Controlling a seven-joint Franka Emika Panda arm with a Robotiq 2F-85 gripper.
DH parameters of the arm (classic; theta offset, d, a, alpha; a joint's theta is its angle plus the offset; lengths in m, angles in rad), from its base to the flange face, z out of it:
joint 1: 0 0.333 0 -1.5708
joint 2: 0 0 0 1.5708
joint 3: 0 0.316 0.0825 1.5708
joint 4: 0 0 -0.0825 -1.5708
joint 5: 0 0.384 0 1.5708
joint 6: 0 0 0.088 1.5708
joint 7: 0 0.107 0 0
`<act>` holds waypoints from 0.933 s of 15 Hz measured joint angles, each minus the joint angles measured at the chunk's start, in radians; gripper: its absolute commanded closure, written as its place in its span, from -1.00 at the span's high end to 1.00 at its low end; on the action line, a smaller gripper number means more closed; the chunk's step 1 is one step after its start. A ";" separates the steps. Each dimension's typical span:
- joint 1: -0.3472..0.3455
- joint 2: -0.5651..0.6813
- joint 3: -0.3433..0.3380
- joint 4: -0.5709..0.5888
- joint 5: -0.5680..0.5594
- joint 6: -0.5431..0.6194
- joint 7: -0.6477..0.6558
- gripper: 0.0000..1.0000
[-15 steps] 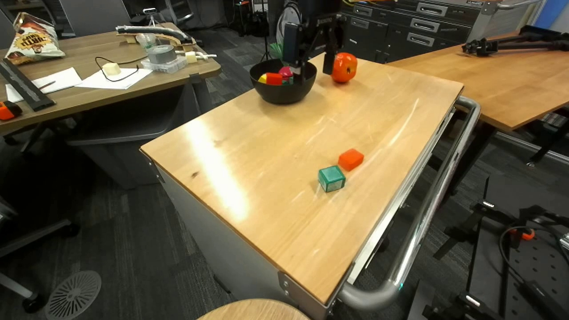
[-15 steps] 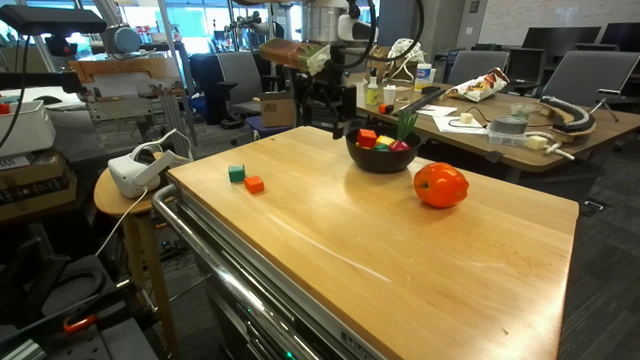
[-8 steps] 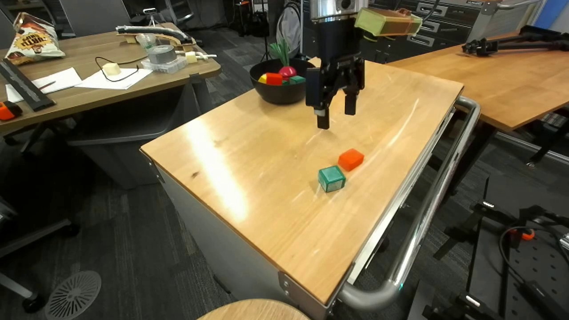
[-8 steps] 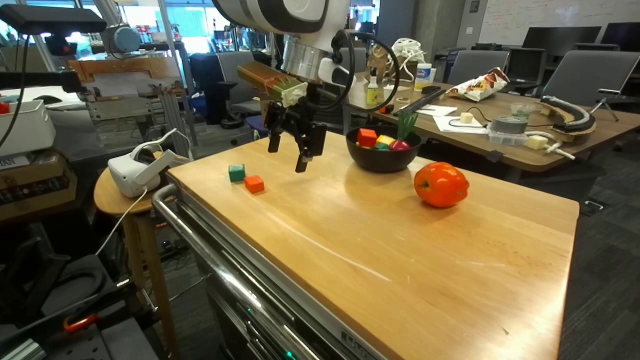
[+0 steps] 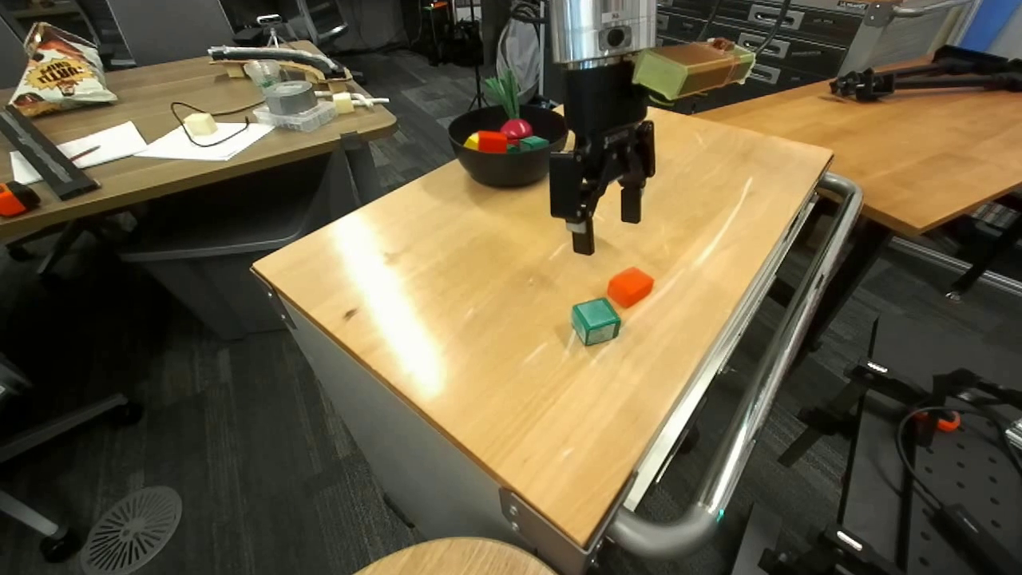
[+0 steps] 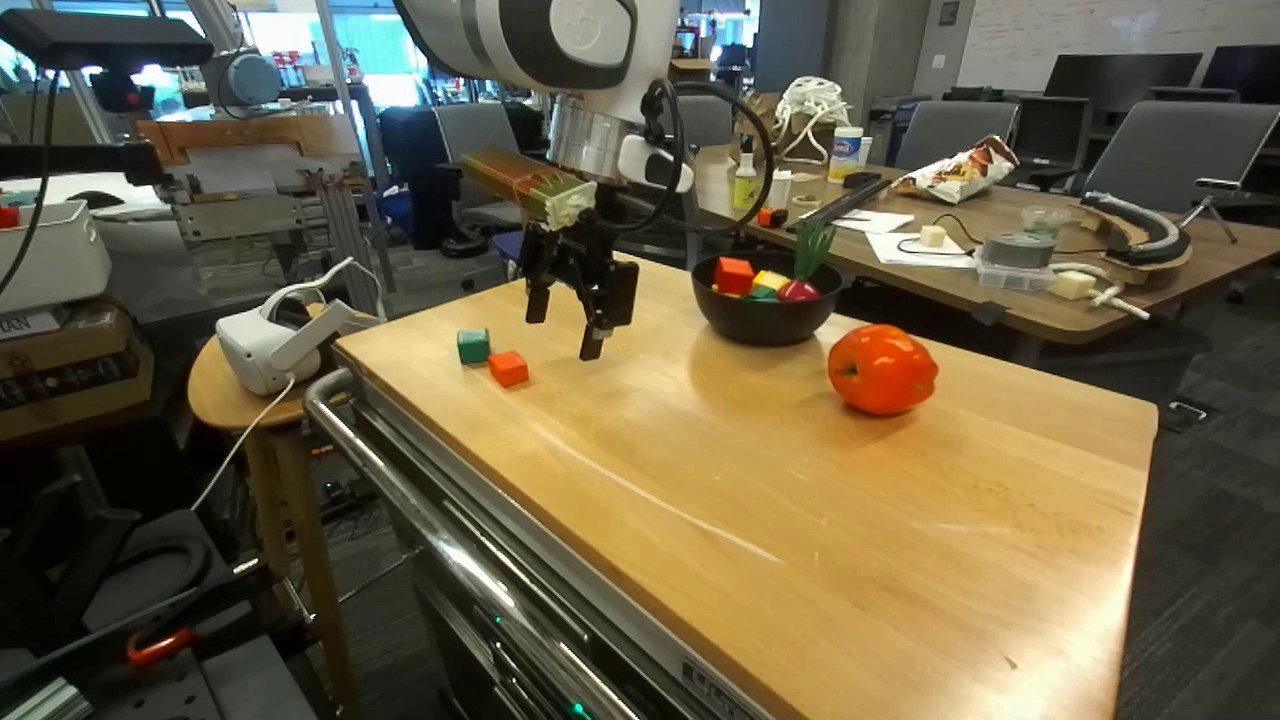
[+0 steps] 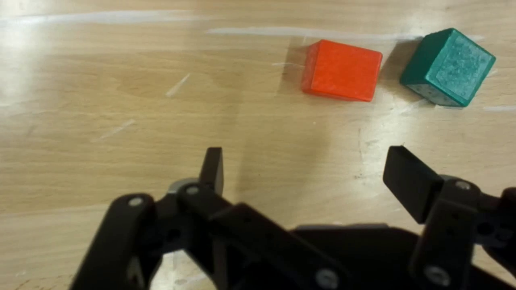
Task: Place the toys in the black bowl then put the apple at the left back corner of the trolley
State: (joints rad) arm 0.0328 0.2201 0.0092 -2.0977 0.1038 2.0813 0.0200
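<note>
With twelve o'clock taken at the top of each view, the gripper (image 7: 305, 173) is held above the trolley (image 6: 700, 450), its jaws spread wide and nothing gripped between them. In the wrist view the orange block (image 7: 346, 71) is found between twelve and one o'clock from the gripper, lying on the trolley's top, and the teal block (image 7: 450, 68) at two o'clock, farther off. The orange block's slightly longer axis is laid roughly from nine to three, nearly the line along which the jaws would be closed. At its three o'clock end the teal block is set just beside it, only a narrow strip of bare top being seen between them, so a jaw brought down there might well catch the teal block. A move towards one o'clock is probably called for, with a quarter turn of the gripper so that the orange block can be pinched across its shorter width. In an exterior view the black bowl (image 6: 765, 325) is seen at three o'clock from the gripper, with a red block (image 6: 735, 273), a yellow block (image 6: 770, 281) and a dark red fruit piece (image 6: 798, 291) inside; the apple (image 6: 882, 370) is found at four o'clock from the black bowl, its turn judged to come last.
</note>
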 measured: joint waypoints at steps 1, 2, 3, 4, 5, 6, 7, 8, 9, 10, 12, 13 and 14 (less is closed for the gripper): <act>0.011 0.000 0.006 -0.010 -0.018 0.007 0.016 1.00; 0.020 -0.001 0.013 -0.020 -0.033 0.009 0.030 1.00; 0.030 -0.001 0.019 -0.028 -0.049 0.010 0.045 1.00; 0.040 -0.003 0.024 -0.037 -0.060 0.010 0.058 1.00; 0.047 -0.004 0.029 -0.046 -0.066 0.010 0.069 1.00; 0.053 -0.007 0.033 -0.055 -0.070 0.010 0.078 1.00; 0.056 -0.010 0.036 -0.065 -0.072 0.010 0.085 1.00; 0.058 -0.012 0.037 -0.076 -0.072 0.010 0.089 1.00; 0.059 -0.014 0.039 -0.085 -0.072 0.010 0.092 1.00; 0.059 -0.014 0.040 -0.094 -0.072 0.010 0.094 0.87; 0.059 -0.014 0.040 -0.109 -0.072 0.010 0.096 0.32; 0.059 -0.017 0.040 -0.110 -0.073 0.010 0.096 0.19; 0.059 -0.022 0.040 -0.110 -0.073 0.010 0.096 0.05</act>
State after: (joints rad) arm 0.0914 0.1981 0.0494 -2.2074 0.0310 2.0914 0.1164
